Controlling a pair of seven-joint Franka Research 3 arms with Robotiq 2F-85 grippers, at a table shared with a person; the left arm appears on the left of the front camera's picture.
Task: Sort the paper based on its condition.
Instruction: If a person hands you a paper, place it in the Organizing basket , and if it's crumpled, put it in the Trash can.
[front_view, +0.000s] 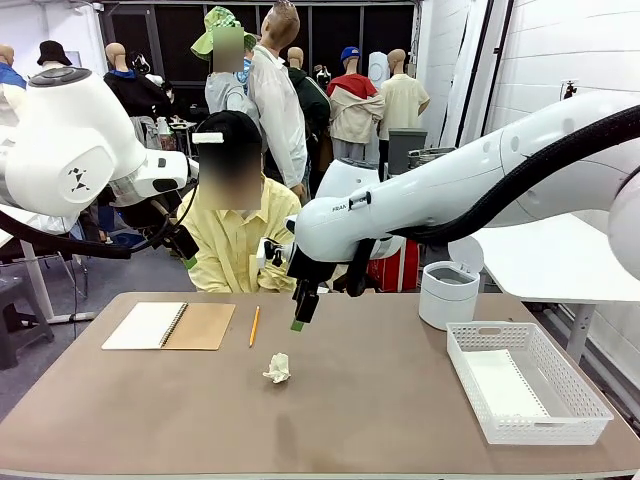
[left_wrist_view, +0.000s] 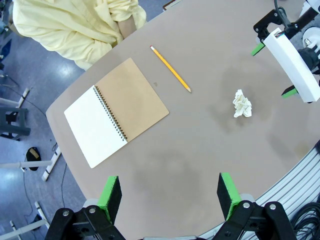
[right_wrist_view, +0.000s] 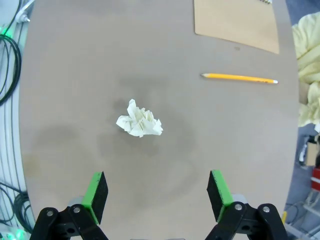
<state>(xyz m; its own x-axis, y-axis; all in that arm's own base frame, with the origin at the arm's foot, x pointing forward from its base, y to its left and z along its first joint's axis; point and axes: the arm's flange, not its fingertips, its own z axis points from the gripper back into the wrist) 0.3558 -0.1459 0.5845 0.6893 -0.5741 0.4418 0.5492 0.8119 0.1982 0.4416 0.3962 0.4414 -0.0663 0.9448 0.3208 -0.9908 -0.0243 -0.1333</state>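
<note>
I'm seeing my right gripper (right_wrist_view: 157, 192) hanging with its jaws spread wide and holding nothing, low in its wrist frame. The crumpled paper (right_wrist_view: 139, 121) is lying on the table (right_wrist_view: 65, 100) just above and slightly left of the gap between the pads, not touching them. A pencil (right_wrist_view: 239, 78) is sitting upper right. My left gripper (left_wrist_view: 170, 196) is also gaping empty, with the paper (left_wrist_view: 242, 104) far off to the right of that frame.

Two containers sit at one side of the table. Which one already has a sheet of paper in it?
The white mesh basket at the table's near right: a flat white sheet lies on its bottom. The small round white bin behind it shows no paper from here.
</note>
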